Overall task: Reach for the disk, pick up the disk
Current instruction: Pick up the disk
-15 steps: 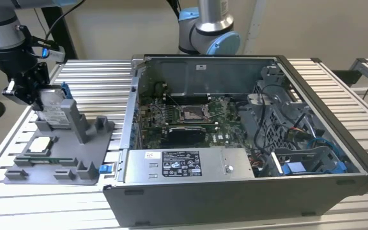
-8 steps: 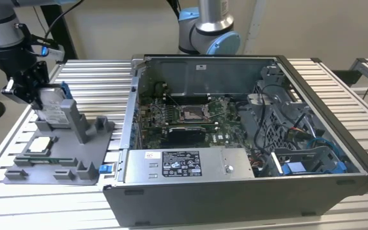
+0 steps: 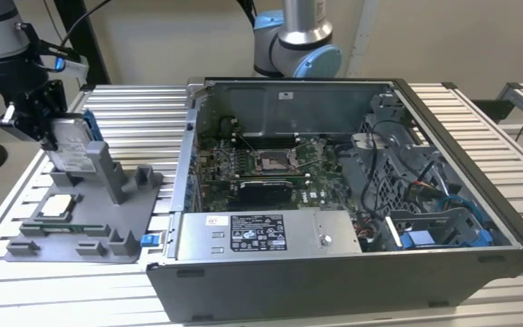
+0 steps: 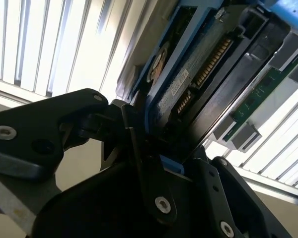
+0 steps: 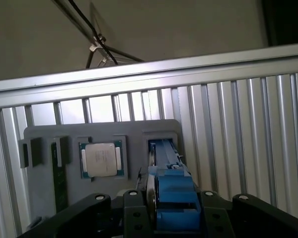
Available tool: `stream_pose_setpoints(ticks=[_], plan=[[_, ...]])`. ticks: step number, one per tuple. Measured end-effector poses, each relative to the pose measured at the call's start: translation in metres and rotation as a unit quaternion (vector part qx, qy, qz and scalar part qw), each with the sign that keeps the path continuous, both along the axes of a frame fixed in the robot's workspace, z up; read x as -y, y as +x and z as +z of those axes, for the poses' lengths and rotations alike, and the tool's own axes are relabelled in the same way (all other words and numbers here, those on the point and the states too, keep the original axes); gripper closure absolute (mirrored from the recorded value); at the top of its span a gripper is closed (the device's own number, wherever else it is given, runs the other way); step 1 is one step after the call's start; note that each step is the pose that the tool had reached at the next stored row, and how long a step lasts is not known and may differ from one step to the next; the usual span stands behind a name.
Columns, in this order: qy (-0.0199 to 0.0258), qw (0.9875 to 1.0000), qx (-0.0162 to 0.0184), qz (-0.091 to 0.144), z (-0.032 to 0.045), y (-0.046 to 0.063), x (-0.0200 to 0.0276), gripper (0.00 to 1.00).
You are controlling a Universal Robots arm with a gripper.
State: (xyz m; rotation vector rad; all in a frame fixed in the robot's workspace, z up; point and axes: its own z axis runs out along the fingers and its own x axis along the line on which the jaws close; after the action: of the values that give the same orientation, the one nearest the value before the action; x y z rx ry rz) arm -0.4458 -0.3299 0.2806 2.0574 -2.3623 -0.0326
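Silver-grey disk (image 3: 69, 137): stands on edge in the grey fixture (image 3: 98, 225) at the exterior view's left, its top rising above the fixture's posts.
Blue rail (image 5: 173, 184): in the first wrist view it runs along the disk's edge, from between the black fingers into a slot of the fixture.
Pincer (image 3: 39, 119): closed on the disk's upper end; in the second wrist view a black finger (image 4: 139, 148) lies against the blue-edged side, and another sits on the far side.
Arm (image 3: 7, 41): comes down from the upper left corner of the exterior view.
Chip (image 3: 55, 204): small, square and silver, flat in a fixture recess at the lower left of the exterior view, apart from the disk.
Green strip (image 3: 52, 228): lies in the fixture just beside the chip.
Computer case (image 3: 353, 272): open, centre and right of the exterior view, with the motherboard (image 3: 271, 163) showing; it stands just beside the fixture.
Table (image 3: 125, 109): ribbed metal slats, carrying the fixture and the case.
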Motion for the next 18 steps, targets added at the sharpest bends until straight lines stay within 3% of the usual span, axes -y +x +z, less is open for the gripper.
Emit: stream_pose_setpoints(ticks=[18], plan=[[0.0000,1.0000,0.0000,0.000,0.0361,0.000,0.0000,1.00]])
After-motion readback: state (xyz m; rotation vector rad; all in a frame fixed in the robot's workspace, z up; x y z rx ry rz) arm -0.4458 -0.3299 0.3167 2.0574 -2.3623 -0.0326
